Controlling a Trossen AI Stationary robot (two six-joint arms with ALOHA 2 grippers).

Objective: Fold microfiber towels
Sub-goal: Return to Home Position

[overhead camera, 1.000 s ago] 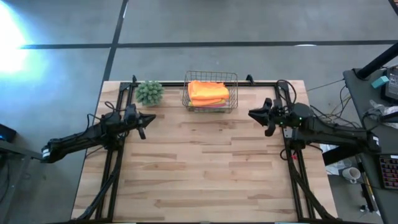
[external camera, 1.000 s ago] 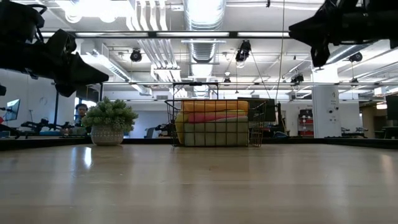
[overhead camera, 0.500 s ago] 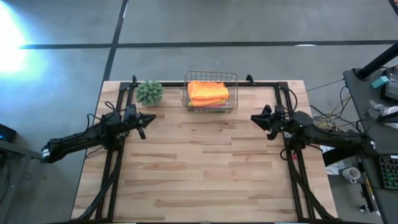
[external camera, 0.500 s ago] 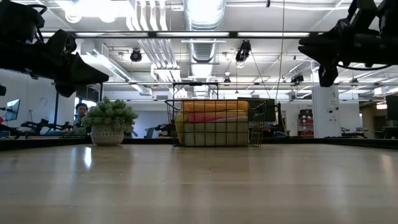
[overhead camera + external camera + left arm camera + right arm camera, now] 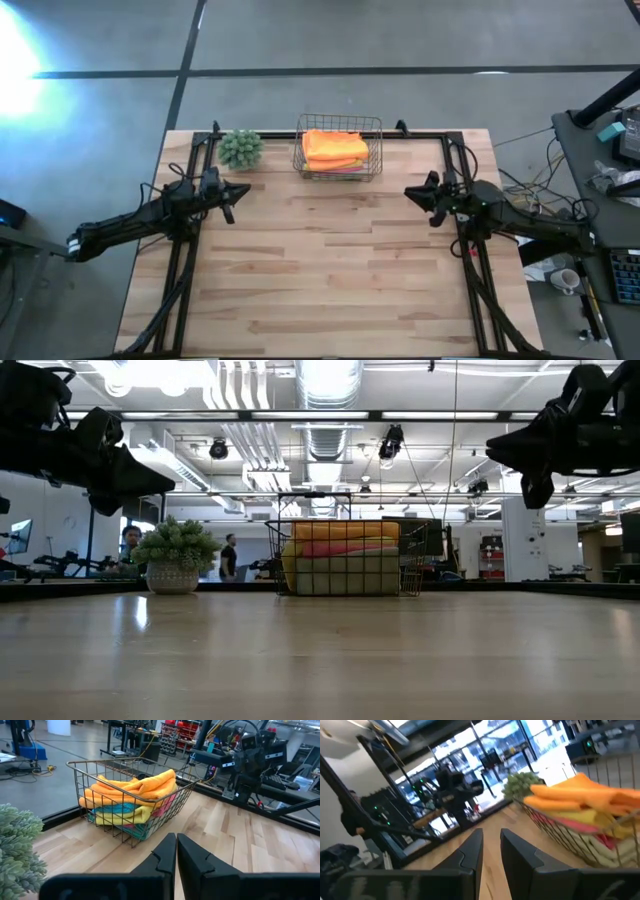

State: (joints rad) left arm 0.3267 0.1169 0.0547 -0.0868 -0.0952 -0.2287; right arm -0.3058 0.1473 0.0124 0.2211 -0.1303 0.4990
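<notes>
The left gripper (image 5: 176, 836) had its two dark fingers pressed together with nothing between them. It hung above the table (image 5: 330, 280) on the left side, near the plant ball (image 5: 241, 148). The right gripper (image 5: 491, 831) showed a narrow gap between its fingers, with bare wood visible through it, and it was also empty. It hung over the right side of the table, level with the front of the wire basket (image 5: 338, 118) and well apart from it. Both arms stretched in from the table's side edges and touched nothing.

The microfiber towels (image 5: 135, 795) lay folded and stacked inside the basket at the middle of the far edge. An orange one was on top, with yellow, teal and pink showing through the wires below it. From table height a paler, greenish layer sat lowest. No cloth lay on the wood, so I judged the folding finished and only the parking of the arms left.

The cloths looked light, limp and a little clingy, not slippery or breakable. If one had to come out, I would have pinched it from above at its folded edge, through every layer. A grip on one loose corner would likely let it fall open or drag its neighbour. The wire walls left little room from the side.

A person (image 5: 229, 555) stood far behind the table.
</notes>
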